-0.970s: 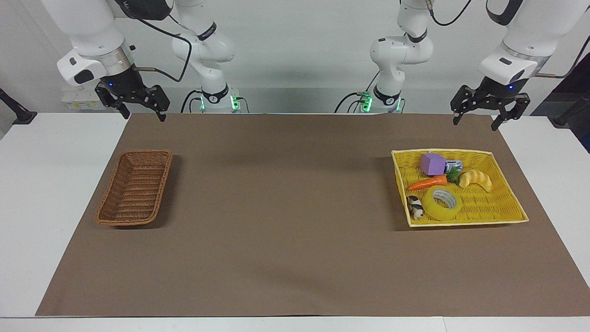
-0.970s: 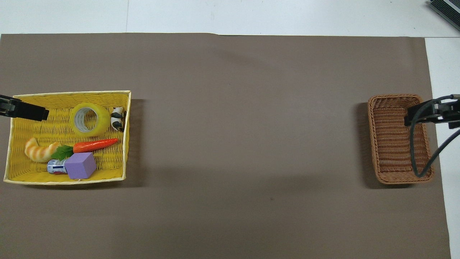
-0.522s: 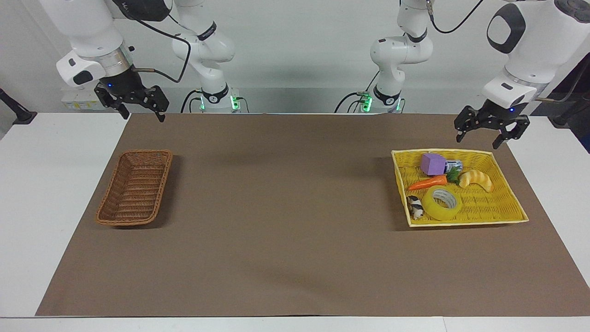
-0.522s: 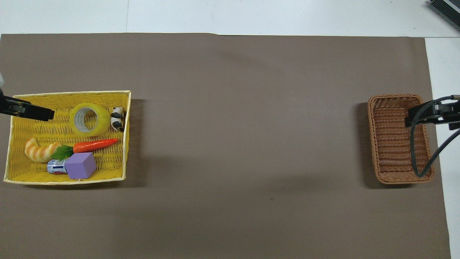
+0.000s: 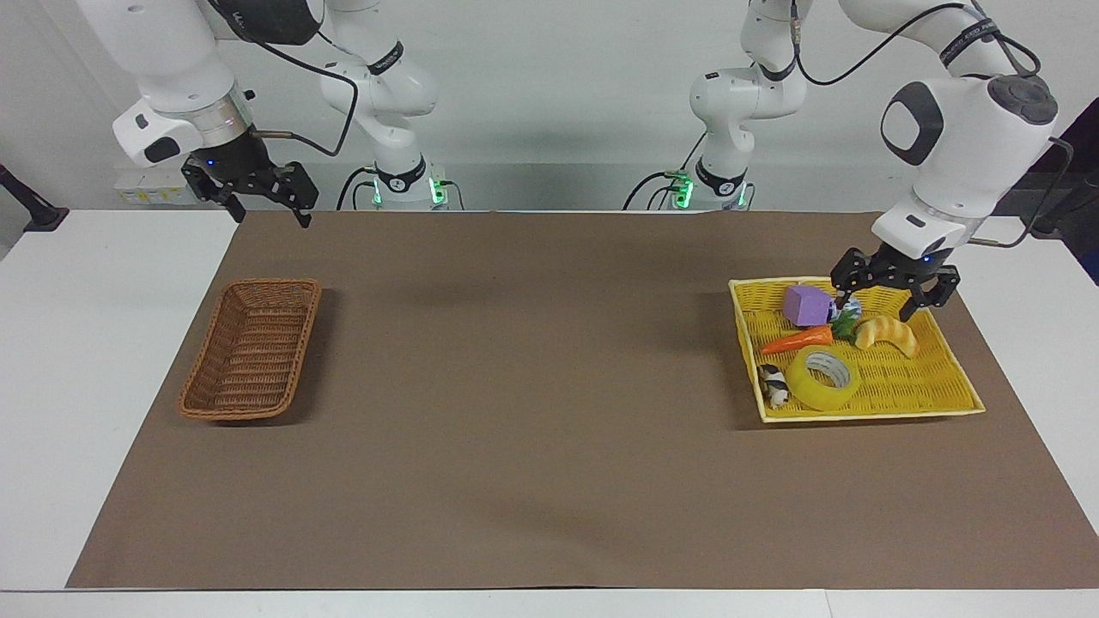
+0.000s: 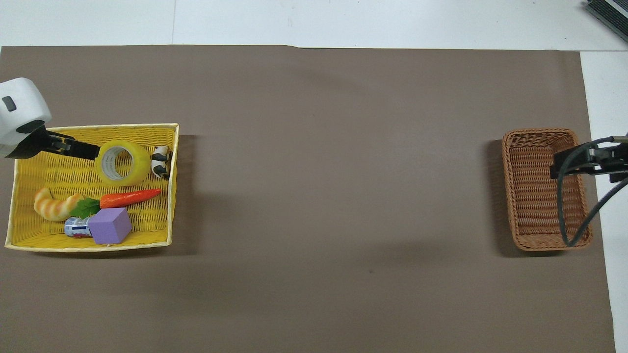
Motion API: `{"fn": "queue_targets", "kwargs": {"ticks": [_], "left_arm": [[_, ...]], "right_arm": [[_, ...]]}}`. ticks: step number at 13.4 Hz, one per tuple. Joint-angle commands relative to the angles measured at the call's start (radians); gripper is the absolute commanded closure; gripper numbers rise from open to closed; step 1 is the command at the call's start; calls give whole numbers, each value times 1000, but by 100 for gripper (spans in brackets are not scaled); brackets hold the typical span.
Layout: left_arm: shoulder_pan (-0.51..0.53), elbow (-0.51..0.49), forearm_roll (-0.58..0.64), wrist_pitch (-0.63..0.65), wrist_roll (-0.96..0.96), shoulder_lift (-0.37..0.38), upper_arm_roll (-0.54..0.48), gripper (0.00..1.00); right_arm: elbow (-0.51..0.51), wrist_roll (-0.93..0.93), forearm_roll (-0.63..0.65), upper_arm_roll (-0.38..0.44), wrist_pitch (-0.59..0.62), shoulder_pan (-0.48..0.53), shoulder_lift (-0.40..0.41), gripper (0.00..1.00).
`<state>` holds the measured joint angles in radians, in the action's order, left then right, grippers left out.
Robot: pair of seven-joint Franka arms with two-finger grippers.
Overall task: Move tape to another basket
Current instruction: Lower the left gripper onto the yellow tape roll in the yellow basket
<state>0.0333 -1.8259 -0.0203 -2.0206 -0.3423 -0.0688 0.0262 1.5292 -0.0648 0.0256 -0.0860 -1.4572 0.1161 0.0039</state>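
The tape [image 5: 822, 378] [image 6: 122, 163], a yellow translucent roll with a white core, lies flat in the yellow tray [image 5: 919, 390] [image 6: 54, 171] at the left arm's end of the table. My left gripper [image 5: 884, 305] [image 6: 91, 151] is open and empty. It hangs above the tray, beside the tape. The dark brown wicker basket [image 5: 236, 415] [image 6: 539, 196] stands empty at the right arm's end. My right gripper [image 5: 262, 202] [image 6: 584, 164] is open and empty, and waits in the air above that basket.
The tray also holds a toy carrot [image 5: 794, 339], a croissant toy [image 5: 889, 335], a purple cube [image 5: 805, 305], a small can [image 6: 76, 228] and a black-and-white toy animal [image 5: 775, 386] beside the tape. A brown mat [image 5: 532, 386] covers the table between the two containers.
My left gripper has come down and moved in over the yellow tray, toward the tape. The right arm has barely moved. Nothing in the tray has shifted.
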Motion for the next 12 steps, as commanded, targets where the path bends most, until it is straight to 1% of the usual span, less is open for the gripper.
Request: {"fn": "queue_targets", "kwargs": {"ticks": [1, 3, 4, 6, 8, 9, 10, 12], "left_arm": [[16, -24, -13, -76, -21, -51, 4, 0], [22, -47, -13, -151, -21, -92, 3, 0], [34, -58, -13, -186, -20, -110, 4, 0], [57, -76, -13, -216, -21, -132, 4, 0], [65, -121, -13, -285, -24, -138, 4, 0], [68, -133, -13, -320, -24, -157, 4, 0], [73, -136, -13, -346, -24, -176, 4, 0], [94, -138, -13, -371, -23, -192, 4, 0]], "right_arm": [[48, 28, -6, -8, -29, 16, -36, 0], [60, 22, -7, -8, -29, 17, -42, 0], [83, 22, -7, -8, -32, 17, -57, 0], [141, 22, -10, -8, -73, 17, -91, 0], [180, 20, -19, -8, -87, 13, -96, 0], [199, 29, -21, -8, -100, 11, -97, 0], [225, 31, -33, -8, -118, 8, -104, 0], [297, 34, -58, -9, -173, 1, -108, 0]]}}
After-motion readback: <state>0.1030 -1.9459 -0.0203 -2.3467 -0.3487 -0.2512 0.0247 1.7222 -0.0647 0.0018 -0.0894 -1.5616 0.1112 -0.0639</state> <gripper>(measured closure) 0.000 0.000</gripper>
